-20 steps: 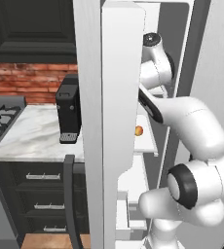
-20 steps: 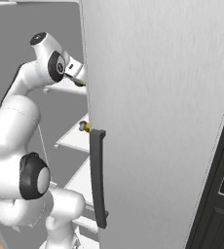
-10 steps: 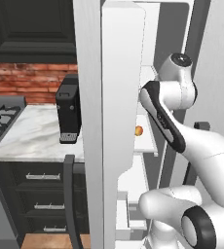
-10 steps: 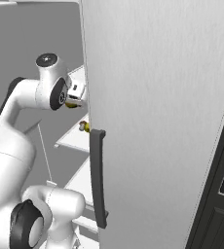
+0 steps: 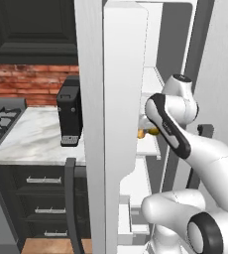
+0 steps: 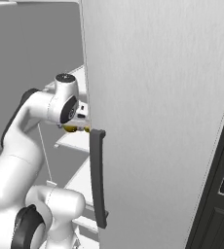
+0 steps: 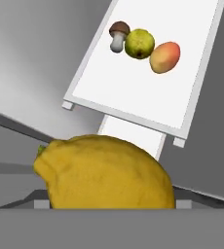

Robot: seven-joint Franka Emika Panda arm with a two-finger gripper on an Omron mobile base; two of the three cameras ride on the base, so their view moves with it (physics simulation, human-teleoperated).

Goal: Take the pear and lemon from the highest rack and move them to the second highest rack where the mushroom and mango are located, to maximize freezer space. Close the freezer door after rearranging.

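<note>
The lemon point(image 7: 106, 172) sits large at the bottom of the hand view, held in the jaws of the gripper point(image 6: 80, 127). Beyond it lies a white shelf point(image 7: 192, 73) carrying the mushroom point(image 7: 118, 35), pear point(image 7: 140, 44) and mango point(image 7: 164, 57) in a touching row. The freezer door point(image 6: 158, 121) stands open beside the arm, inside the freezer point(image 5: 123, 124).

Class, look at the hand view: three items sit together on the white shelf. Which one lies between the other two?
The yellow-green pear. It sits between the brown-capped mushroom and the orange-red mango, touching or nearly touching both.
</note>
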